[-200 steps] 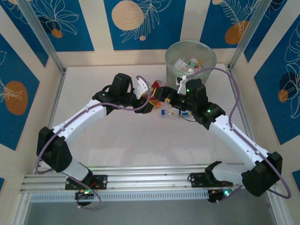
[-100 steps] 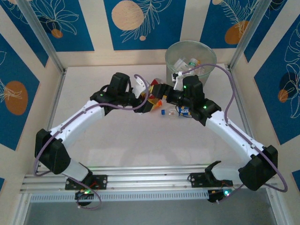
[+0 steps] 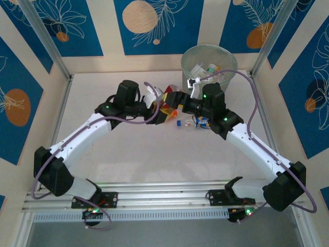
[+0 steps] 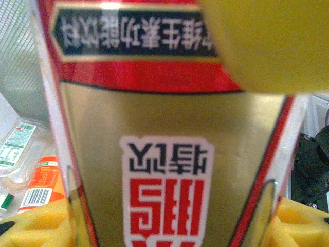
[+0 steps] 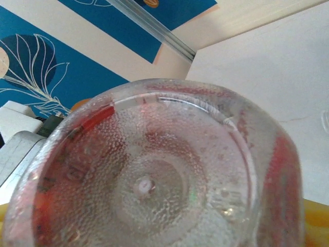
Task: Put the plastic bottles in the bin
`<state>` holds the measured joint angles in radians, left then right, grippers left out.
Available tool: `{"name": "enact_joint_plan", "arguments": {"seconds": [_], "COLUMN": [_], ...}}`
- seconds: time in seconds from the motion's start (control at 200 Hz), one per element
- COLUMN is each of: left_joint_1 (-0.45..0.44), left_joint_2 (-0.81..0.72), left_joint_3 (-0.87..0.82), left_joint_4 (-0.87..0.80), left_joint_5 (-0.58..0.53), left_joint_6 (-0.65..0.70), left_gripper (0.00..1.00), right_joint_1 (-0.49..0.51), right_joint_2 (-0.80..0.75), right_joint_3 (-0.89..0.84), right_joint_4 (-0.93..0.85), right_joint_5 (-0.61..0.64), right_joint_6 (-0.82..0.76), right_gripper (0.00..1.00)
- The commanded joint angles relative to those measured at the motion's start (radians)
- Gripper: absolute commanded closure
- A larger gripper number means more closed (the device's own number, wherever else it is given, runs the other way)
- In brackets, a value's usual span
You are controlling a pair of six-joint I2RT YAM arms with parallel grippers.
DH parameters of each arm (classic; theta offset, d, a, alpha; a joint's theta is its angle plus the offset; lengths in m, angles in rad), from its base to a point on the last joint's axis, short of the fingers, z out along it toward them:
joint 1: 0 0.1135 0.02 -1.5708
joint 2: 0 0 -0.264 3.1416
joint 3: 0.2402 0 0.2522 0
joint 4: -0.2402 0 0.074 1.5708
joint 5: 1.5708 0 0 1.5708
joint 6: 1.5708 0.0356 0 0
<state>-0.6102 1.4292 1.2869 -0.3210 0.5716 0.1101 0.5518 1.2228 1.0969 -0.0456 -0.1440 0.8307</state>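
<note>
A clear bottle with a red and gold label [image 3: 167,109] hangs above the table between both grippers. My left gripper [image 3: 156,107] is shut on its body, and the label [image 4: 169,128] sits between the yellow pads [image 4: 31,229]. My right gripper [image 3: 178,102] has its jaws around the bottle's dimpled base [image 5: 149,175], with a yellow pad [image 5: 314,226] against its side. The bin [image 3: 186,72] stands at the back right and holds several bottles [image 3: 205,69]. More bottles [image 3: 199,122] lie on the table under my right wrist, among them an orange-labelled bottle [image 4: 43,180].
A small blue cap [image 3: 178,123] is on one of the loose bottles. A green-and-white labelled bottle [image 4: 15,144] lies beside the orange one. Metal frame posts and patterned walls close in the table on three sides.
My left arm's elbow has swung out to the left and its gripper has risen slightly. My right gripper has closed in on the bottle's base.
</note>
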Motion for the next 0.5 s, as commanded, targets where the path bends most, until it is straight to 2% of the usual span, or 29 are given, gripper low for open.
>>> {"name": "enact_joint_plan", "arguments": {"seconds": [0.0,0.095,0.145,0.295,0.495], "left_joint_1": [-0.032,-0.031,-0.031,-0.03,-0.026], "left_joint_2": [-0.055,-0.065,-0.07,-0.089,-0.152], "left_joint_3": [0.002,-0.005,-0.007,-0.008,-0.023], "left_joint_4": [0.068,0.069,0.069,0.067,0.072], "left_joint_5": [0.165,0.16,0.147,0.1,0.014], "left_joint_6": [0.076,0.08,0.081,0.08,0.083], "left_gripper": [0.41,0.38,0.35,0.01,0.01], "right_joint_1": [0.0,0.002,0.001,-0.001,-0.037], "right_joint_2": [0.008,-0.005,-0.017,-0.05,-0.053], "right_joint_3": [-0.012,-0.009,-0.012,-0.004,0.101], "right_joint_4": [0.013,-0.02,-0.03,-0.054,-0.123], "right_joint_5": [-0.004,0.027,0.044,0.095,0.184], "right_joint_6": [0.027,0.019,0.017,0.006,-0.047], "right_gripper": [0.28,0.4,0.42,0.43,0.43]}}
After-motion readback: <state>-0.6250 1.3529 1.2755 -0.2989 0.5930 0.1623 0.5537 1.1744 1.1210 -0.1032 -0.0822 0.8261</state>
